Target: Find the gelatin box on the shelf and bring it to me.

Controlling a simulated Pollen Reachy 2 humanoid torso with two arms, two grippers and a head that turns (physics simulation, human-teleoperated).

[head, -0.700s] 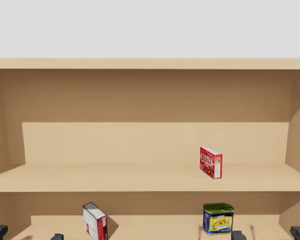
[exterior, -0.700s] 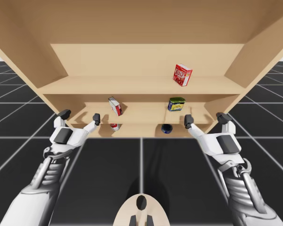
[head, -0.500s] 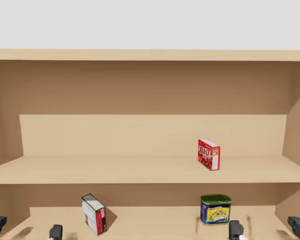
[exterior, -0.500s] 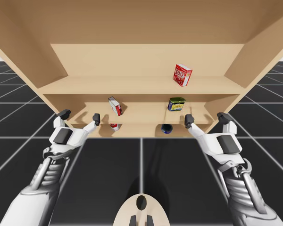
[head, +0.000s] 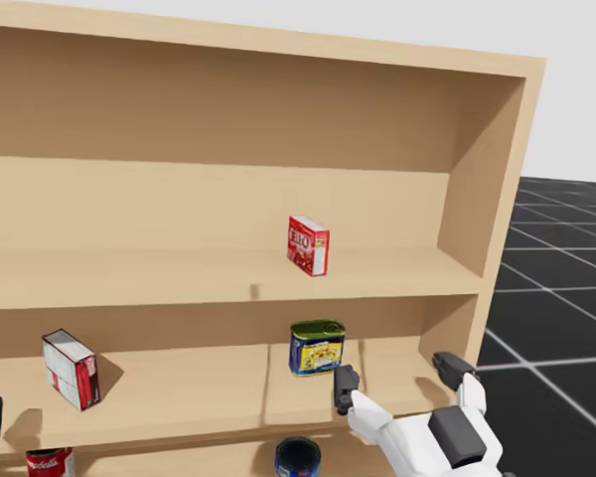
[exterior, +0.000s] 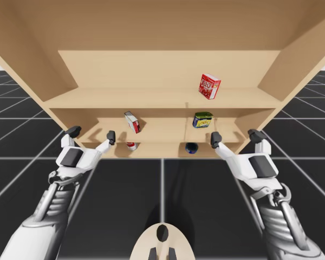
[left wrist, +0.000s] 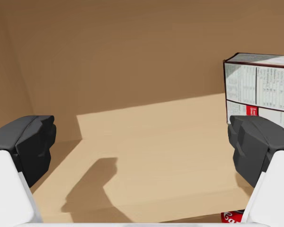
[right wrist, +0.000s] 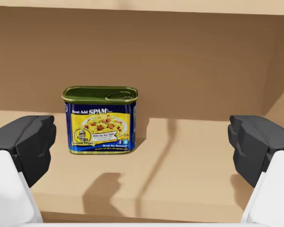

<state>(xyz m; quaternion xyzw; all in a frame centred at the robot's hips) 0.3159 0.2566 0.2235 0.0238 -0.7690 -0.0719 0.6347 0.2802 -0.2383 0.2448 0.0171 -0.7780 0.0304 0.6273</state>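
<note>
The gelatin box is a small red box standing on the upper shelf board, right of the middle; the head view has this red box near its centre. My left gripper is open at the front of the middle shelf, well left of and below the box. My right gripper is open too, lower than the box and a little to its right. In the left wrist view my left gripper has nothing between its fingers. My right gripper is likewise empty.
A white-and-red box leans on the middle shelf by my left gripper. A blue-and-yellow tin stands there ahead of my right gripper. Below are a red can and a dark blue can. The shelf's side wall rises at right.
My head has turned to the right and down, so the shelf has shifted left in the head view. Both arms have barely moved and the things stand as before.
</note>
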